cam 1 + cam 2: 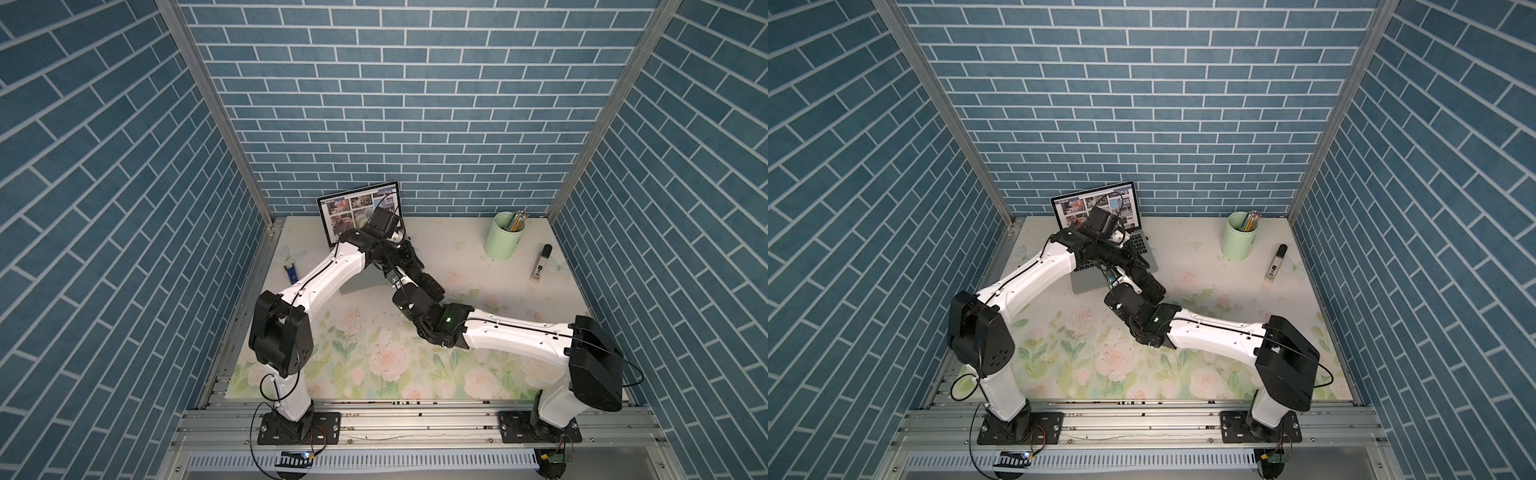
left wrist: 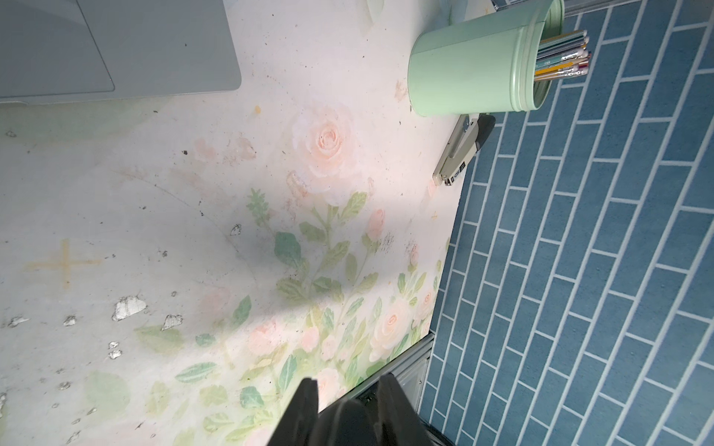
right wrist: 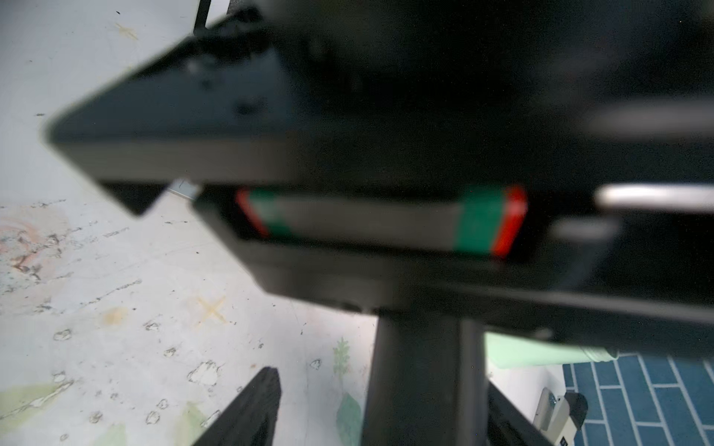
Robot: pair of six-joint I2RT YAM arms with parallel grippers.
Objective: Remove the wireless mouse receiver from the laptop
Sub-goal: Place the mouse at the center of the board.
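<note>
The 2 grippers crowd the right edge of the laptop [image 1: 1088, 284], hiding the wireless mouse receiver; I can't spot it. Fingers of the right gripper [image 3: 382, 390] are spread, those of the left gripper [image 2: 349, 386] closer together. I'd guess the stub sticks out sideways, nearer the right gripper.

My hand [image 3: 380, 382] has its two dark fingers [image 3: 251, 405] spread apart. A dark upright post [image 3: 421, 367] stands between them, clear of one finger and close beside the other. Just beyond, a big black bulk [image 3: 386, 116] fills most of what I see, badly blurred, with a grey bar [image 3: 371, 220] capped green and red set into it. A small silvery bit [image 3: 185, 189] shows at its edge; I cannot tell what it is. Underneath lies the scuffed floral tabletop [image 3: 116, 289]. Past the post I see a mint-green cup [image 3: 541, 349], a beige and black stapler [image 3: 556, 415] and the blue brick wall [image 3: 637, 401].
</note>
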